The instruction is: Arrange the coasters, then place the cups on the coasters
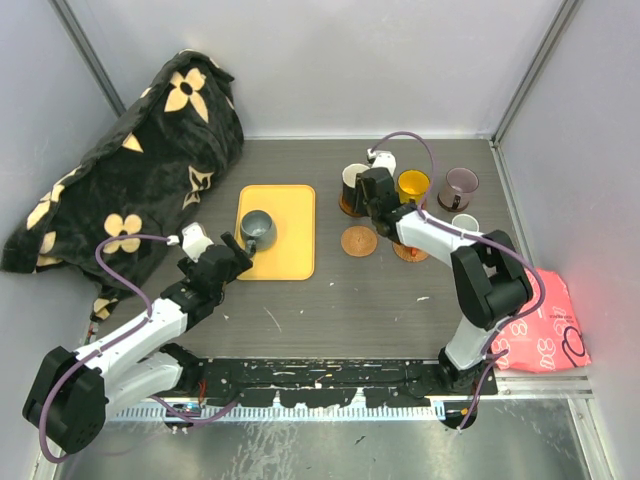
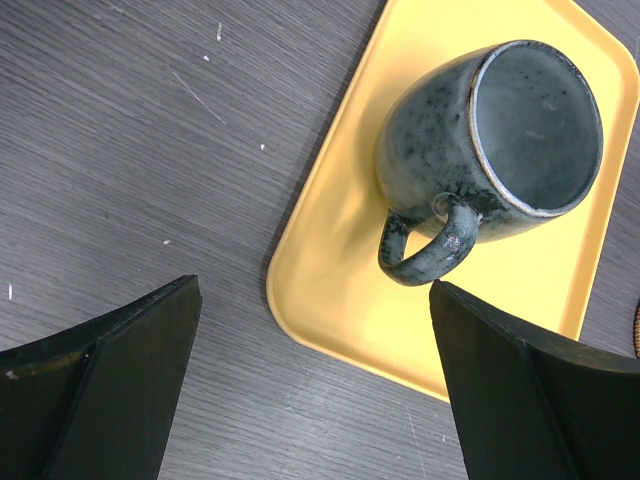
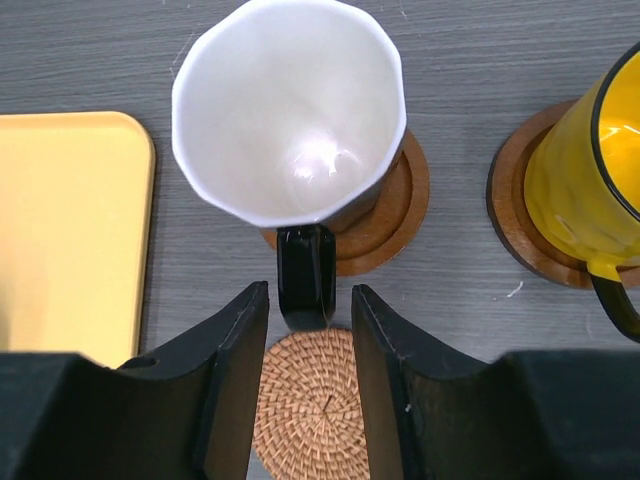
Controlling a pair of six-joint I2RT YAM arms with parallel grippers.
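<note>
Your right claw (image 3: 310,291) stands slightly spread around the handle of the black mug (image 3: 290,110). There is a thin gap on each side, so it pinches nothing. That mug sits upright on a brown coaster (image 3: 400,200), and just beside it the yellow mug (image 3: 585,170) sits on a second coaster (image 3: 510,205). Under the claw a woven coaster (image 3: 310,400) lies bare. From above, a purple mug (image 1: 460,185) and a white mug (image 1: 463,222) stand further right; you cannot tell whether coasters lie under them. Your left claw (image 2: 315,288) hangs spread wide above the counter (image 2: 120,150) at the edge of the yellow tray (image 2: 340,250). The tray holds only the grey mug (image 2: 500,130), upright and empty. By my reading, two cups are placed and the grey one is clearly left for you to move.
</note>
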